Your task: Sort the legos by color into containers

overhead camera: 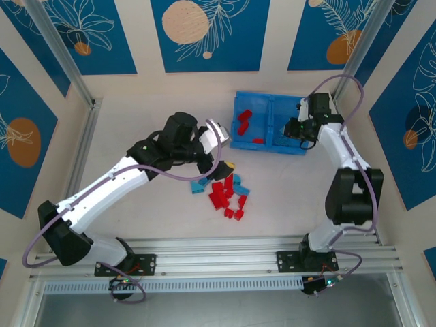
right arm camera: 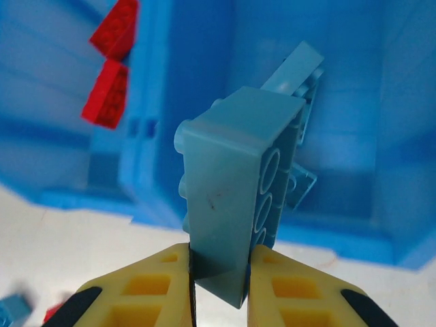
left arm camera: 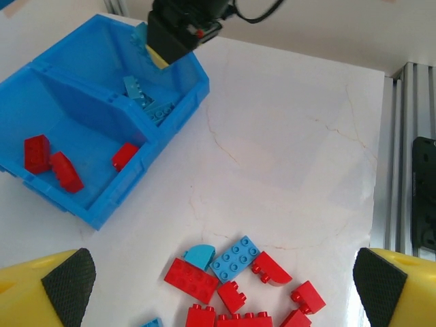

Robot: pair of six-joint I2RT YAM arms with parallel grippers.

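One light-blue brick (right arm camera: 235, 197) is clamped in the right claw (right arm camera: 219, 272), long axis running out from the fingertips, directly over the right compartment of the tray (overhead camera: 272, 150), where other blue bricks (left arm camera: 158, 111) lie. Nearer the loose pile (overhead camera: 228, 194), the left claw (left arm camera: 225, 286) hangs spread wide above it.

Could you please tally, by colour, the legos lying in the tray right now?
Red legos: 3
Light blue legos: 2
Total: 5 in the tray
Not counted: 1 held light blue lego, gripped in the right hand over the tray.
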